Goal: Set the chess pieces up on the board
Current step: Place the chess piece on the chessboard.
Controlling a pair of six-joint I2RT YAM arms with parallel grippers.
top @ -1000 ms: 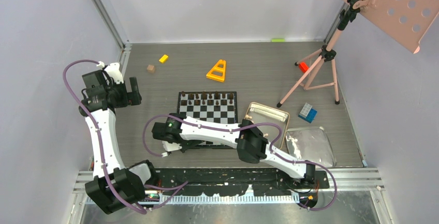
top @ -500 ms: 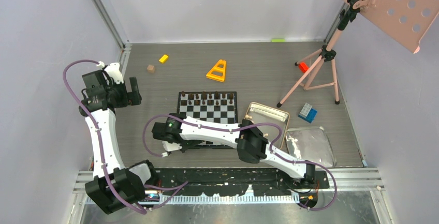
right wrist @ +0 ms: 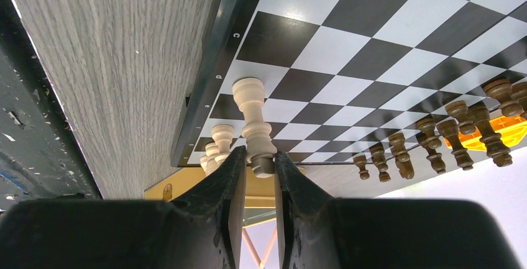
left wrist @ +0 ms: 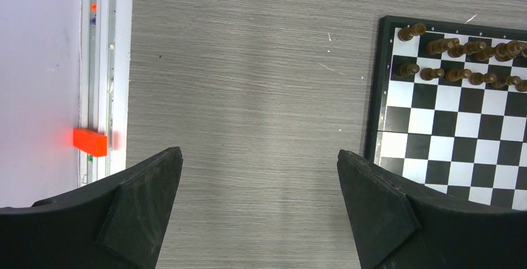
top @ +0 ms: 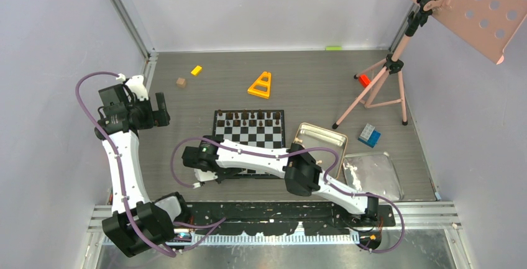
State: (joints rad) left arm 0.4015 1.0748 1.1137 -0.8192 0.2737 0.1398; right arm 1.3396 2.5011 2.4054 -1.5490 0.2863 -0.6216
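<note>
Where right pincer [right wrist: 260, 156] grips, piece [right wrist: 252, 104] stands.

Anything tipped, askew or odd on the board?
Nothing stands out. The dark pieces stand upright in two rows along the far edge of the board. The right pincer is shut on a pale piece by its top, in line with the other pale pieces at the near edge. None lies tipped.
</note>
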